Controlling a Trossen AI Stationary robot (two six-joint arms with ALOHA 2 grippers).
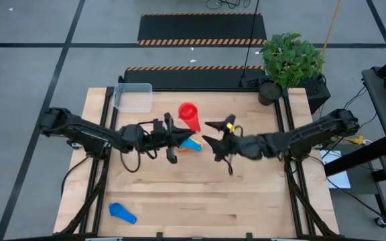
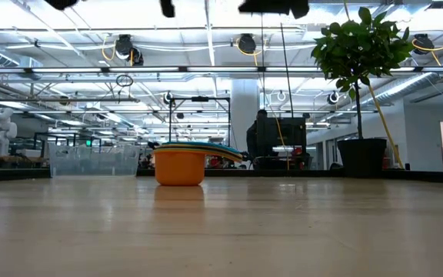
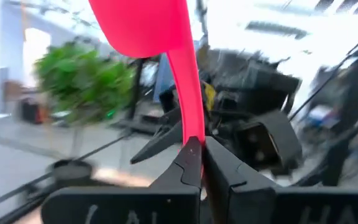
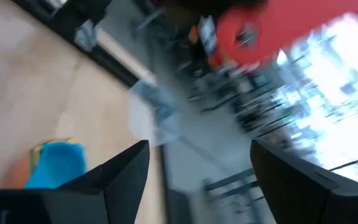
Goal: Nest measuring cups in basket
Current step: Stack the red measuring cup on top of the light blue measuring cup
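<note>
My left gripper (image 1: 174,139) is above the table's middle, shut on a red measuring cup (image 1: 189,115), which also shows in the left wrist view (image 3: 143,25) and the right wrist view (image 4: 260,34). My right gripper (image 1: 213,134) faces it from the right, open (image 4: 197,180) with nothing between its fingers. Below them a stack of cups (image 1: 191,142) rests on the table: an orange cup (image 2: 179,165) with a light blue one (image 4: 58,165) in it. Another blue cup (image 1: 121,213) lies near the front left. The clear basket (image 1: 133,97) stands at the far left. My left gripper pinches the free end of the red cup's handle (image 3: 192,138) between its two fingertips. The fingers come from the table's left, slanting a little upward, in line with the handle. The cup is lifted clear of the table, with its bowl (image 3: 143,25) beyond and above the fingertips.
A potted plant (image 1: 290,60) stands at the table's far right corner. Bare wood (image 1: 246,201) lies along the near half of the table, apart from the blue cup at the front left.
</note>
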